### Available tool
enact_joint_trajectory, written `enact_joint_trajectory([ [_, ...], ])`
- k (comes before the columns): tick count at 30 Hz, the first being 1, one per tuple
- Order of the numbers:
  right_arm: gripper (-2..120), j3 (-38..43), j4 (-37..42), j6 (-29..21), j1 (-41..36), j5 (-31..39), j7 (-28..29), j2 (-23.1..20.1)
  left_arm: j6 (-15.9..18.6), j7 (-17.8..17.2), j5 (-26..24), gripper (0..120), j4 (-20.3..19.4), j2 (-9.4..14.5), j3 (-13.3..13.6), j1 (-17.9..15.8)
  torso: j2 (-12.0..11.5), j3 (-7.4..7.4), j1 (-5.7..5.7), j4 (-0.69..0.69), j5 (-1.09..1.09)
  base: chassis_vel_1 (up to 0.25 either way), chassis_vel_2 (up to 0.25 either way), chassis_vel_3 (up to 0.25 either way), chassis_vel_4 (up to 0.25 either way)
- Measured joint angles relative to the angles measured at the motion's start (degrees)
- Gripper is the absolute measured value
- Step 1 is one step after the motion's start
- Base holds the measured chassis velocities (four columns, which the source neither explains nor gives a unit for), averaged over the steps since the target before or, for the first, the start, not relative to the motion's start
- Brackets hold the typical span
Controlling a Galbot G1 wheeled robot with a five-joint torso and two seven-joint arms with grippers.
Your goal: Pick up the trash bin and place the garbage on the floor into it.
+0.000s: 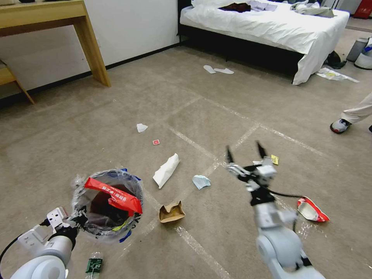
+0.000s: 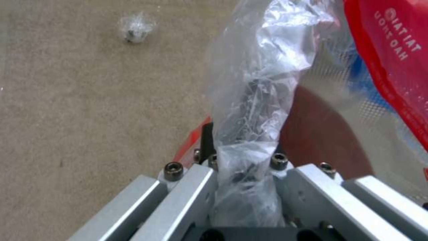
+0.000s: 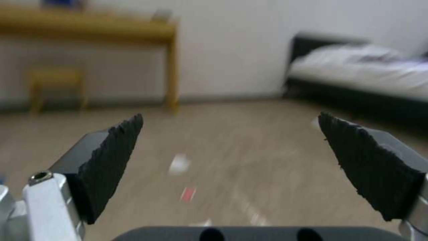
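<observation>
The left gripper (image 2: 243,174) pinches the crinkly clear bag at the rim of the trash bin (image 2: 321,130). A red wrapper (image 2: 392,60) sits at 2 o'clock. A small clear plastic ball (image 2: 135,27) lies on the floor (image 2: 89,117) at 11 o'clock.

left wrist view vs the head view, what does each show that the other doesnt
Both views: the left hand clamped on the trash bin's bunched clear liner. Head view alone: the open right hand above the floor, the brown cardboard box and white paper. Both show the red wrapper lying across the bin's rim.
</observation>
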Motion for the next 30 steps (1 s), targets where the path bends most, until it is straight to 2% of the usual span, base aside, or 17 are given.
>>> enact_joint_trajectory([
  [1,100,-4.3,-1.1,-3.4,3.3,1.7,1.4,-2.5,0.0,0.0,0.2,1,0.1,-0.2,0.1,-0.1,0.0,0.0,0.01,0.0,0.01,0.0,0.0,0.0,0.0],
  [2,100,-4.3,-1.1,-3.4,3.3,1.7,1.4,-2.5,0.0,0.0,0.2,1,0.1,-0.2,0.1,-0.1,0.0,0.0,0.01,0.0,0.01,0.0,0.0,0.0,0.0],
  [4,100,-13.9,-3.1,-10.3,10.0,5.7,4.4,-5.8,0.0,0.0,0.7,1,0.1,-0.7,0.2,-0.1,0.0,0.0,0.0,0.0,0.0,0.0,0.0,0.0,0.0],
  [7,100,-18.6,-4.5,-12.2,13.2,6.9,5.3,-6.9,0.0,0.0,0.9,1,0.1,-0.9,0.2,-0.2,0.0,0.0,0.0,-0.02,0.02,0.0,0.0,0.0,0.0],
  [8,100,-26.6,-7.2,-14.3,19.7,7.8,5.5,-8.4,0.0,0.0,1.0,1,0.1,-1.3,0.1,-0.3,0.0,0.0,0.0,-0.01,0.02,0.0,0.0,0.0,0.0],
  [10,100,-36.3,-10.7,-15.1,27.9,8.7,5.5,-9.3,0.0,0.0,1.2,1,0.1,-1.7,0.0,-0.3,0.0,0.0,0.0,0.01,0.01,0.0,0.0,0.0,0.0],
  [11,100,-36.3,-10.7,-15.1,27.9,8.7,5.5,-9.3,0.0,0.0,1.2,1,0.1,-1.7,0.0,-0.3,0.0,0.0,0.0,0.01,0.01,0.0,0.0,0.0,0.0],
  [13,100,-47.2,-15.6,-14.7,35.6,8.6,4.0,-9.3,0.0,0.0,1.4,1,0.1,-2.2,-0.1,-0.4,0.0,0.01,0.0,0.0,0.0,0.0,0.0,0.0,0.0],
  [18,100,-55.0,-19.5,-14.3,41.1,7.5,1.8,-8.6,-0.2,0.1,1.6,1,0.3,-2.6,-0.2,-0.4,0.0,0.0,0.0,-0.01,0.01,0.0,0.0,0.0,0.0],
  [23,100,-61.0,-23.5,-12.2,45.8,2.5,-1.9,-7.4,-0.4,0.2,1.7,1,0.4,-3.0,-0.4,-0.4,0.0,0.0,-0.01,-0.01,0.0,0.0,0.0,0.0,0.0],
  [25,100,-63.5,-28.2,-8.3,47.5,-7.8,-6.3,-6.1,-0.7,0.4,1.8,1,0.4,-3.3,-0.7,-0.3,0.0,0.0,-0.01,-0.01,0.01,0.0,0.0,0.0,0.0],
  [26,100,-63.5,-28.2,-8.3,47.5,-7.8,-6.3,-6.1,-0.7,0.4,1.8,1,0.4,-3.3,-0.7,-0.3,0.0,0.0,-0.01,-0.01,0.01,0.0,0.0,0.0,0.0],
  [28,100,-63.8,-30.7,-6.8,47.3,-14.1,-9.9,-5.0,-0.9,0.5,1.9,1,0.4,-3.3,-0.8,-0.1,0.0,0.0,-0.01,-0.01,0.01,0.0,0.0,0.0,0.0],
  [29,100,-63.8,-30.7,-6.8,47.3,-14.1,-9.9,-5.0,-0.9,0.5,1.9,1,0.4,-3.3,-0.8,-0.1,0.0,0.0,-0.01,-0.01,0.01,0.0,0.0,0.0,0.0],
  [30,100,-63.8,-33.0,-3.7,47.1,-19.9,-12.9,-3.9,-0.9,0.5,2.0,1,0.4,-3.4,-0.9,-0.1,0.0,0.0,-0.01,-0.01,0.0,0.0,0.0,0.0,0.0],
])
